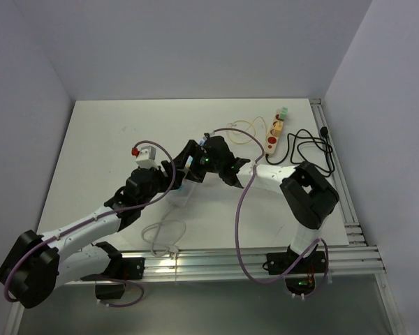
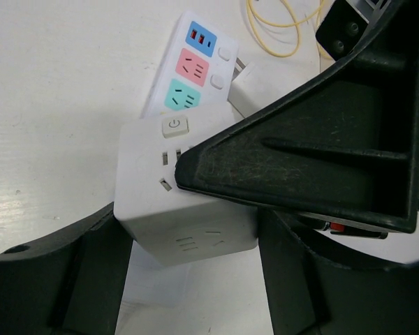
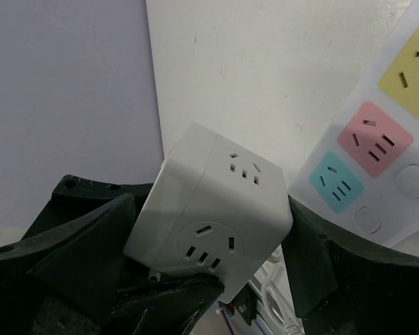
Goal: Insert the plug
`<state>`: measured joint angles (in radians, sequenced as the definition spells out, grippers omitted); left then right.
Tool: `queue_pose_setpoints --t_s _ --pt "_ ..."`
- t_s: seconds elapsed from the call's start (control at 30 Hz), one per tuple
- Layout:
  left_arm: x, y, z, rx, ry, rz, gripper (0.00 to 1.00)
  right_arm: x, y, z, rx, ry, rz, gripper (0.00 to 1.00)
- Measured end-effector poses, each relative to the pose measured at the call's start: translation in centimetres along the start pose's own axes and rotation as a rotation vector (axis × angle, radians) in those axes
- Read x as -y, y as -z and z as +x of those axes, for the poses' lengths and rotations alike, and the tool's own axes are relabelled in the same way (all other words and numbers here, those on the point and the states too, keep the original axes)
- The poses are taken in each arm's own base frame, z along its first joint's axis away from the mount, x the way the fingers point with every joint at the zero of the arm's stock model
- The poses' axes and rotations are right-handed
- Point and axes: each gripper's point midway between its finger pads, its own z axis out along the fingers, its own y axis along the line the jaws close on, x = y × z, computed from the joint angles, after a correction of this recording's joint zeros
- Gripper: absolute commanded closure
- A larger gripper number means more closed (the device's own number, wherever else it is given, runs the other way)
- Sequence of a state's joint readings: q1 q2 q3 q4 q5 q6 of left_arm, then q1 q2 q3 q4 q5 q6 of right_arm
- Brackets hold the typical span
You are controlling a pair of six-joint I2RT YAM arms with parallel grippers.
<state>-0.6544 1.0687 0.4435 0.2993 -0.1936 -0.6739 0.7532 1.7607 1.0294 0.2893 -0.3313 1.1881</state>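
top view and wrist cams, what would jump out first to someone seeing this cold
Both arms meet mid-table over one white cube adapter: it sits tilted between the fingers of the right gripper, and the left gripper flanks it too. Right beside it on the table lies a white power strip with blue, pink and teal sockets. At the far right edge sits a second strip next to a loose black cable.

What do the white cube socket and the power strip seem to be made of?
Cube socket: probably moulded plastic, matt white; rounded edges, even colour. Power strip: probably the same white plastic, with pastel panels in blue, pink and teal.
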Motion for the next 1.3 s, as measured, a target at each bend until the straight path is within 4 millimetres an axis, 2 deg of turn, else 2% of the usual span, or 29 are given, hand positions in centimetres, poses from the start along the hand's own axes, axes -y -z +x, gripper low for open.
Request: queue_pose_setpoints --t_s 0.13,0.17,0.23,0.33,0.37,0.43,0.7,0.87,1.03,1.13,1.3 --pt "0.4 0.2 -0.4 0.013 -0.009 0.018 0.58 -0.3 0.3 -0.1 0.004 0.005 -0.005 0.39" --pt "0.4 0.3 -0.5 0.017 -0.015 0.024 0.59 -0.5 0.3 -0.1 0.003 0.006 -0.009 0.32" --pt "0.6 0.6 -0.8 0.027 -0.028 0.038 0.60 -0.8 0.5 0.1 -0.001 0.009 -0.017 0.29" --pt "0.8 1.1 -1.2 0.040 -0.050 0.052 0.61 -1.3 0.8 0.2 -0.006 0.013 -0.030 0.14" --pt "0.9 1.1 -1.2 0.041 -0.057 0.055 0.61 -1.5 0.9 0.2 -0.007 0.015 -0.034 0.04" --pt "1.2 1.4 -1.5 0.046 -0.065 0.073 0.62 -1.7 1.0 0.3 -0.011 0.023 -0.037 0.00" --pt "2.5 2.5 -1.8 0.046 -0.069 0.144 0.64 -2.2 1.8 -0.3 -0.012 0.068 -0.041 0.00" --pt "3.1 2.8 -1.2 0.020 -0.071 0.184 0.64 -1.1 2.7 -2.5 0.013 0.094 -0.021 0.00" --pt "4.3 3.3 -0.8 -0.011 -0.071 0.253 0.64 -0.6 5.4 -6.9 0.078 0.167 -0.040 0.00" --pt "5.3 3.7 -0.5 -0.031 -0.069 0.310 0.64 -0.9 7.5 -8.8 0.120 0.249 -0.068 0.00" --pt "6.8 4.4 -0.5 -0.051 -0.063 0.401 0.64 -2.2 10.5 -8.0 0.107 0.383 -0.228 0.00"
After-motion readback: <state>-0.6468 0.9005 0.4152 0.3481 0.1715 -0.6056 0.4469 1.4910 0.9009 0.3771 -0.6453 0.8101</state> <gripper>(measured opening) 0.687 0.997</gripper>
